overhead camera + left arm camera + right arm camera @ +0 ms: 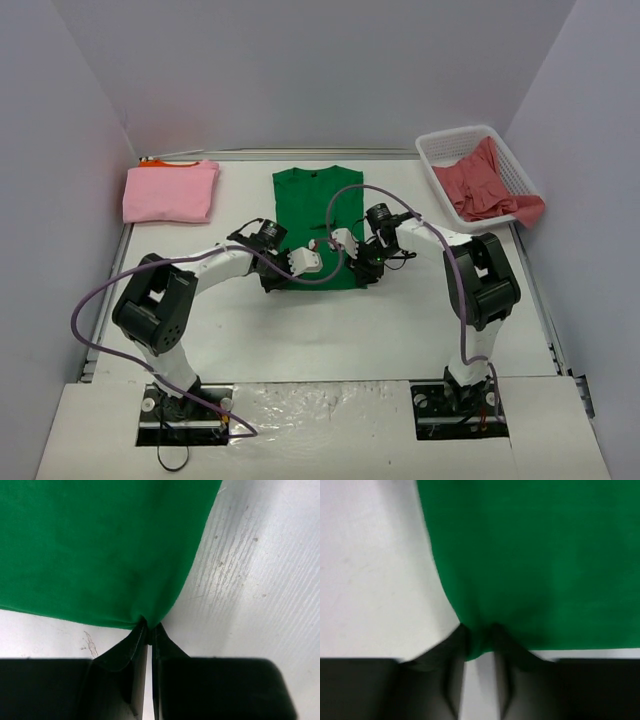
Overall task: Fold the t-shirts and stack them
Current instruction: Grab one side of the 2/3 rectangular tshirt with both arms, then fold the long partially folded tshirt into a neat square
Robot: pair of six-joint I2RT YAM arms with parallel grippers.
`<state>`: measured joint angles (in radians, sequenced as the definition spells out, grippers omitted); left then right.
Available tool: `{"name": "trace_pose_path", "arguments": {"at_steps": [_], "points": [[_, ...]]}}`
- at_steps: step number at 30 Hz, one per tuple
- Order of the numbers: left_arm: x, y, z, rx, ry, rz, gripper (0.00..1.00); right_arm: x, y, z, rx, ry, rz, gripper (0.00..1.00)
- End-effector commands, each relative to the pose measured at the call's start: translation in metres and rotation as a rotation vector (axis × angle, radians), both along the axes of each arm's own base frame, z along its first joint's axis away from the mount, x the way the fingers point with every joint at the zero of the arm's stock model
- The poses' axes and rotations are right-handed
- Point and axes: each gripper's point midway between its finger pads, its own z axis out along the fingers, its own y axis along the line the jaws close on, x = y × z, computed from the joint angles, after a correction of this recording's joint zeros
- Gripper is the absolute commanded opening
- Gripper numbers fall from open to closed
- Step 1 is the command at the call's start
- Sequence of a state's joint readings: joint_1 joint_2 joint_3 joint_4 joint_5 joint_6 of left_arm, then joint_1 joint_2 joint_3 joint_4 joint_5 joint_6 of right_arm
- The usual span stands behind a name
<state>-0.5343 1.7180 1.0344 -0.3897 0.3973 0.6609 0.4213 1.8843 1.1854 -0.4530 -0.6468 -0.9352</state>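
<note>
Basket (437,150) with 1 coral t-shirt (480,182) (crumpled)

White arm links (215,262), black joints (155,305), purple cables (74,320), black claw fingers (125,660).

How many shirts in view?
4: green shirt flat at centre; pink shirt folded far left; orange shirt, just a sliver at the pink's far edge; red shirt in basket, far right. More may be hidden.

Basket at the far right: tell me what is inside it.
A crumpled red shirt fills the basket, with one corner hanging over its near right rim. Anything beneath the shirt is covered.
</note>
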Motion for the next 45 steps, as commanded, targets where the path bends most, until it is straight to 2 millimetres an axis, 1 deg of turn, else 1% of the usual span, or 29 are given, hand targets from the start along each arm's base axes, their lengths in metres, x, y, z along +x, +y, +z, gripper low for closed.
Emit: {"name": "trace_pose_path", "arguments": {"at_steps": [1, 3, 9, 12, 13, 14, 15, 17, 18, 19, 20, 21, 22, 23, 24, 25, 26, 27, 28, 29, 30, 32, 33, 35, 37, 40, 43, 44, 45], "points": [[-0.002, -0.001, 0.001, -0.014, 0.056, 0.032, 0.02, -0.022, -0.020, -0.034, -0.134, 0.032, -0.027, 0.15], [0.002, -0.002, 0.005, -0.028, 0.057, 0.039, 0.02, -0.018, -0.020, -0.035, -0.139, 0.012, -0.041, 0.00], [0.003, 0.001, 0.009, -0.023, 0.072, 0.042, 0.02, -0.020, -0.020, -0.036, -0.141, 0.028, -0.058, 0.00], [0.005, 0.004, 0.021, -0.025, 0.078, 0.045, 0.02, -0.019, -0.020, -0.025, -0.136, 0.021, -0.055, 0.00], [0.006, 0.005, 0.025, -0.029, 0.083, 0.044, 0.02, -0.023, -0.022, -0.022, -0.143, 0.039, -0.054, 0.00], [0.006, 0.006, 0.033, -0.039, 0.083, 0.035, 0.02, -0.022, -0.020, -0.012, -0.131, 0.032, -0.053, 0.00], [-0.001, 0.008, 0.041, -0.027, 0.115, 0.017, 0.02, -0.024, -0.019, -0.007, -0.126, 0.032, -0.045, 0.00], [-0.013, 0.008, 0.055, -0.037, 0.141, -0.050, 0.02, -0.032, -0.017, 0.011, -0.111, 0.038, -0.032, 0.00], [-0.031, 0.014, 0.060, -0.020, 0.203, -0.076, 0.02, -0.036, -0.016, 0.018, -0.103, 0.040, -0.023, 0.00], [-0.037, 0.010, 0.074, -0.054, 0.199, -0.124, 0.02, -0.045, -0.017, 0.030, -0.100, 0.042, -0.001, 0.00], [-0.045, 0.011, 0.081, -0.065, 0.211, -0.150, 0.02, -0.052, -0.014, 0.037, -0.094, 0.042, 0.017, 0.00], [-0.061, 0.015, 0.087, -0.060, 0.260, -0.165, 0.02, -0.058, -0.011, 0.043, -0.081, 0.048, 0.029, 0.00], [-0.070, 0.014, 0.100, -0.090, 0.251, -0.199, 0.02, -0.067, -0.012, 0.056, -0.070, 0.048, 0.042, 0.00], [-0.086, 0.019, 0.105, -0.085, 0.292, -0.217, 0.02, -0.074, -0.010, 0.063, -0.060, 0.048, 0.057, 0.00], [-0.092, 0.020, 0.111, -0.092, 0.295, -0.236, 0.02, -0.084, -0.010, 0.076, -0.040, 0.056, 0.067, 0.00], [-0.099, 0.022, 0.121, -0.103, 0.278, -0.265, 0.02, -0.088, -0.009, 0.083, -0.024, 0.058, 0.075, 0.00], [-0.116, 0.024, 0.128, -0.105, 0.320, -0.290, 0.02, -0.094, -0.009, 0.090, -0.013, 0.067, 0.084, 0.00], [-0.122, 0.026, 0.134, -0.107, 0.323, -0.307, 0.02, -0.102, -0.009, 0.101, 0.002, 0.093, 0.093, 0.00], [-0.128, 0.024, 0.146, -0.130, 0.308, -0.333, 0.02, -0.105, -0.010, 0.111, 0.019, 0.080, 0.103, 0.00], [-0.137, 0.027, 0.153, -0.132, 0.326, -0.341, 0.02, -0.109, -0.010, 0.117, 0.027, 0.083, 0.113, 0.00], [-0.140, 0.027, 0.159, -0.143, 0.321, -0.349, 0.02, -0.113, -0.010, 0.130, 0.048, 0.081, 0.118, 0.00], [-0.146, 0.026, 0.176, -0.171, 0.301, -0.362, 0.02, -0.115, -0.011, 0.139, 0.065, 0.076, 0.133, 0.00], [-0.146, 0.026, 0.179, -0.175, 0.288, -0.360, 0.02, -0.117, -0.013, 0.143, 0.063, 0.082, 0.128, 0.00], [-0.147, 0.026, 0.185, -0.177, 0.269, -0.362, 0.02, -0.113, -0.011, 0.151, 0.073, 0.060, 0.131, 0.00], [-0.148, 0.027, 0.186, -0.176, 0.269, -0.360, 0.02, -0.110, -0.010, 0.156, 0.081, 0.050, 0.130, 0.00], [-0.149, 0.028, 0.183, -0.167, 0.280, -0.358, 0.02, -0.109, -0.008, 0.157, 0.081, 0.060, 0.142, 0.00], [-0.150, 0.030, 0.180, -0.159, 0.285, -0.357, 0.02, -0.100, -0.004, 0.164, 0.097, 0.034, 0.141, 0.00], [-0.149, 0.030, 0.179, -0.155, 0.282, -0.354, 0.02, -0.096, -0.001, 0.169, 0.104, 0.017, 0.144, 0.00], [-0.150, 0.031, 0.178, -0.156, 0.286, -0.344, 0.02, -0.093, 0.001, 0.170, 0.104, 0.015, 0.142, 0.00]]}}
